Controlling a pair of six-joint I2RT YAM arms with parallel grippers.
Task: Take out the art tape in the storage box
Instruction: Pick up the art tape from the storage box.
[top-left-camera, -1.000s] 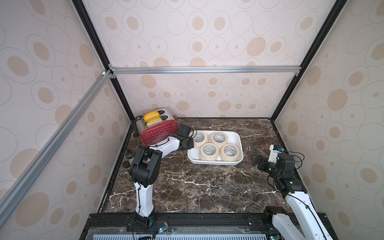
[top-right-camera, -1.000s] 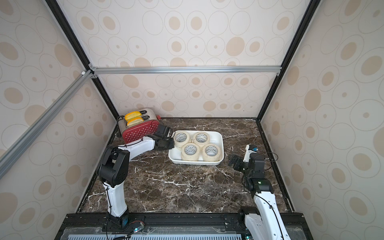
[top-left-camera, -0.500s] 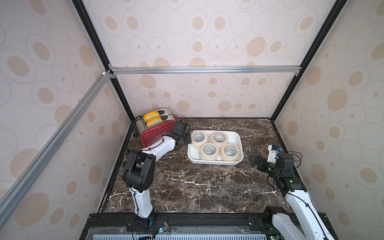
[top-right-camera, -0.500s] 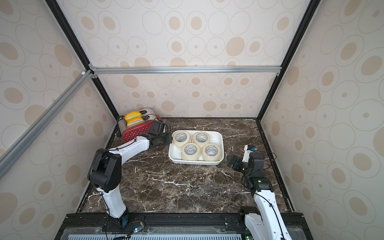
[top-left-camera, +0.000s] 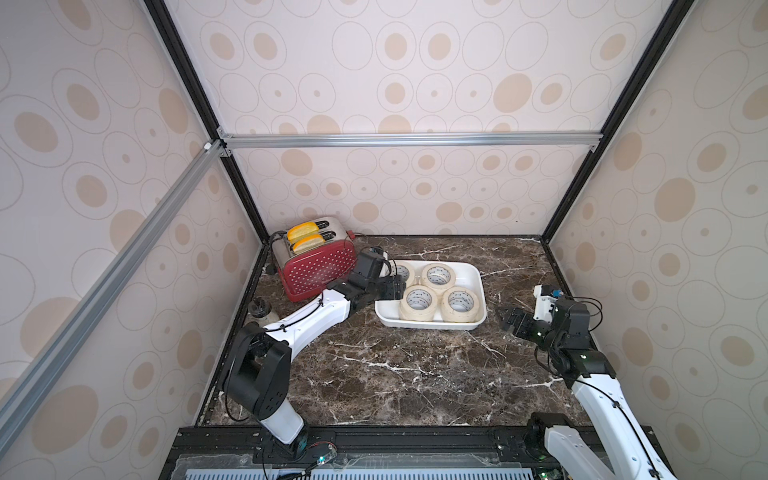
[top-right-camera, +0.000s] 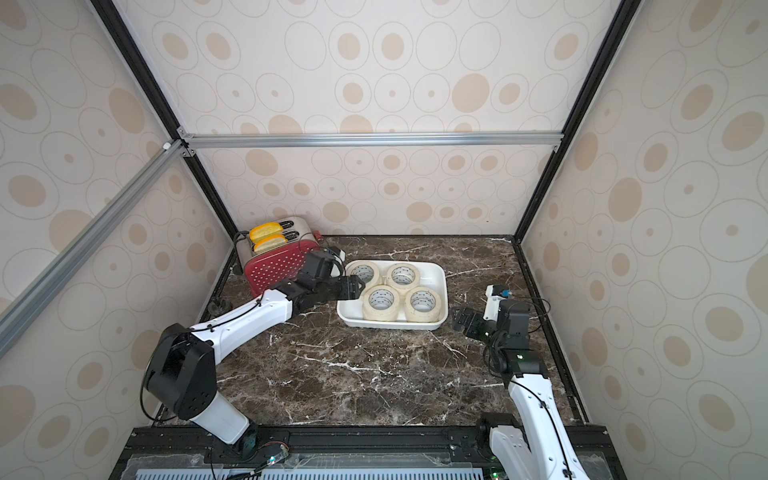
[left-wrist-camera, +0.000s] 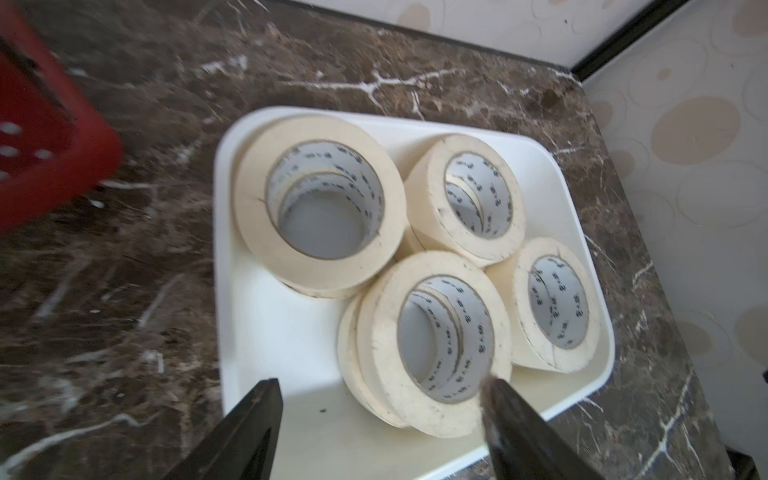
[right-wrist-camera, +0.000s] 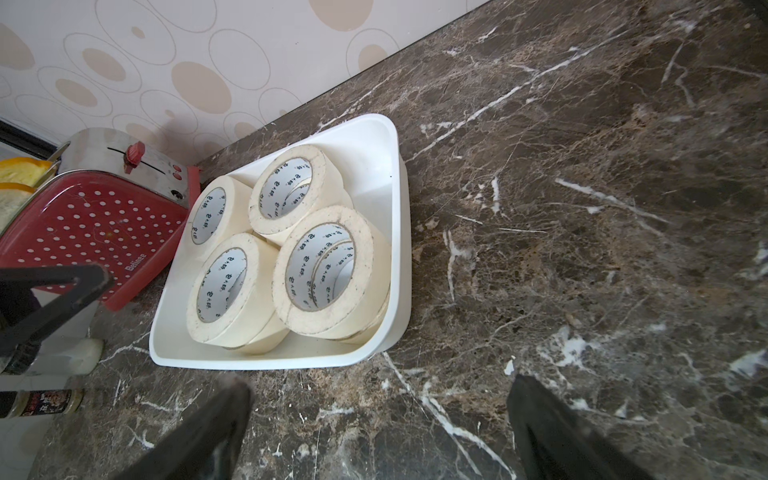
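The white storage box (left-wrist-camera: 220, 249) holds every art tape roll (left-wrist-camera: 378, 332), stacked in pairs. Over its edge my left gripper (left-wrist-camera: 378, 384) hangs wide and empty; I should straddle the nearest top roll's wall. My right gripper (right-wrist-camera: 380, 384), open and empty, sits beside the box.

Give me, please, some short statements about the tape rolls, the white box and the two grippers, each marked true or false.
1. All visible art tape rolls lie inside the storage box. True.
2. The left gripper holds a roll. False: it is open and empty, at the box's edge.
3. The right gripper is above the box. False: it is open, beside the box, over the table.
4. A red toaster stands next to the box. True.
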